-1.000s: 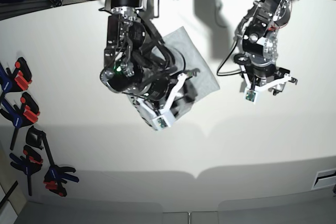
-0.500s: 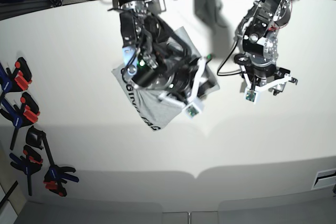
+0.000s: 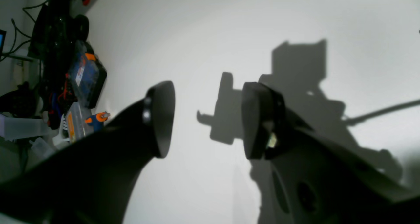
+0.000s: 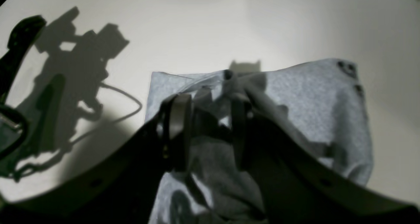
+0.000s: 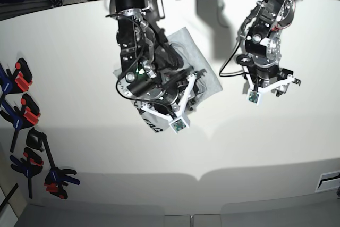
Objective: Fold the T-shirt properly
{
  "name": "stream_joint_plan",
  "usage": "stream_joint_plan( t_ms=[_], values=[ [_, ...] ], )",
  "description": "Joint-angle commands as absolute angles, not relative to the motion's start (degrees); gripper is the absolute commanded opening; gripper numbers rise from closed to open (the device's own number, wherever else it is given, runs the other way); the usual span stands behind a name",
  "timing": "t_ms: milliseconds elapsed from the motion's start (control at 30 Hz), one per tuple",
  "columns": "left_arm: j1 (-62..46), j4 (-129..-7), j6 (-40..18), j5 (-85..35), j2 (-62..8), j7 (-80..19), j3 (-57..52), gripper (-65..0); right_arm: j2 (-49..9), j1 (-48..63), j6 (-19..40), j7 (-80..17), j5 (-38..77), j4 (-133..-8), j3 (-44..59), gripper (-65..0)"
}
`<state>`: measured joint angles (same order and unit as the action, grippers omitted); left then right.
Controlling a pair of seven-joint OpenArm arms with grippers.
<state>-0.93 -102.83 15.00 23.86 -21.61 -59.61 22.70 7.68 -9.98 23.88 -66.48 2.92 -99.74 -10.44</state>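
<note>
The light grey T-shirt [image 5: 194, 51] lies partly folded on the white table under the arm on the base view's left. A strip of its black lettering [image 5: 154, 126] shows at the near edge. My right gripper [image 5: 197, 75] is over it. In the right wrist view the right gripper [image 4: 210, 102] is part open and empty above the T-shirt [image 4: 311, 96], which lies on the table below the fingertips. My left gripper [image 5: 287, 86] hangs to the right of the shirt, clear of it. In the left wrist view the left gripper [image 3: 206, 122] is open and empty above bare table.
Several blue, black and orange clamps [image 5: 21, 115] lie along the table's left edge. A black cable [image 5: 228, 62] hangs beside the left-wrist arm. Toolboxes and clutter [image 3: 82, 82] sit past the table edge in the left wrist view. The table's front edge [image 5: 196, 176] runs below.
The right-wrist arm swung over the shirt with nothing in its grip. Half a second ago the lettered panel showed to the left; now most of it is under the arm. The left-wrist arm has not moved.
</note>
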Motion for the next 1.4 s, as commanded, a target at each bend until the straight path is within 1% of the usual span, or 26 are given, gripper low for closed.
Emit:
stream_joint_plan(
  t_ms=[0, 200, 333, 433, 467, 500, 567, 733, 967, 1033, 1133, 1300, 1333, 1367],
  values=[
    [-0.14, -103.94, 16.08, 24.99, -21.93, -58.70, 22.44, -34.2, 7.90, -11.25, 23.49, -64.25, 2.85, -100.31, -10.57, -46.6],
    [-0.12, -103.94, 16.08, 24.99, -21.93, -58.65, 22.44, -34.2, 9.00, -11.44, 18.33, -60.88, -2.37, -93.54, -10.57, -46.6],
    [-0.14, -103.94, 16.08, 24.99, -21.93, -58.65, 22.44, -34.2, 9.00, -11.46, 17.80, -56.95, -4.21, -86.87, -10.76, -46.6],
    [-0.14, -103.94, 16.05, 24.99, -21.93, -58.67, 22.44, -34.2, 9.00, -11.46, 16.86, -54.78, -4.36, -84.12, -12.03, -46.7],
    [-0.14, -103.94, 16.08, 24.99, -21.93, -58.65, 22.44, -34.3, 9.00, -11.46, 15.75, -54.37, -4.36, -83.72, -12.40, -48.0],
    [-0.12, -103.94, 16.05, 24.99, -21.93, -58.65, 22.44, -34.2, 9.00, -11.44, 14.98, -54.22, -4.36, -83.70, -12.78, -52.1],
    [-0.14, -103.94, 16.08, 24.99, -21.93, -58.41, 22.44, -34.2, 9.00, -11.68, 14.94, -54.19, -4.36, -83.72, -13.72, -65.0],
    [-0.14, -103.94, 16.05, 24.99, -21.93, -57.45, 22.44, -34.3, 9.00, -11.90, 14.98, -54.22, -4.38, -85.06, -19.18, -65.0],
    [-0.14, -103.94, 16.05, 24.99, -21.93, -57.21, 22.44, -34.3, 9.00, -11.90, 14.94, -55.22, -4.36, -86.02, -32.12, -65.0],
    [-0.12, -103.94, 16.05, 24.99, -21.93, -57.21, 22.44, -34.2, 9.00, -11.90, 14.00, -55.02, -4.36, -86.02, -34.57, -65.0],
    [-0.14, -103.94, 16.05, 24.99, -21.93, -57.39, 22.44, -34.2, 9.00, -11.90, 12.03, -53.74, -4.36, -86.02, -35.64, -65.0],
    [-0.14, -103.94, 16.08, 24.99, -21.93, -57.41, 22.44, -34.2, 9.00, -11.92, 11.99, -55.79, -4.34, -86.02, -35.64, -65.0],
    [-0.14, -103.94, 16.05, 24.99, -21.93, -57.41, 22.44, -34.2, 9.00, -11.92, 11.99, -56.58, -4.34, -86.02, -35.66, -62.1],
    [-0.14, -103.94, 16.05, 24.99, -21.93, -57.41, 22.44, -34.2, 9.00, -11.92, 11.99, -57.54, -4.32, -86.04, -35.66, -55.9]
  ],
)
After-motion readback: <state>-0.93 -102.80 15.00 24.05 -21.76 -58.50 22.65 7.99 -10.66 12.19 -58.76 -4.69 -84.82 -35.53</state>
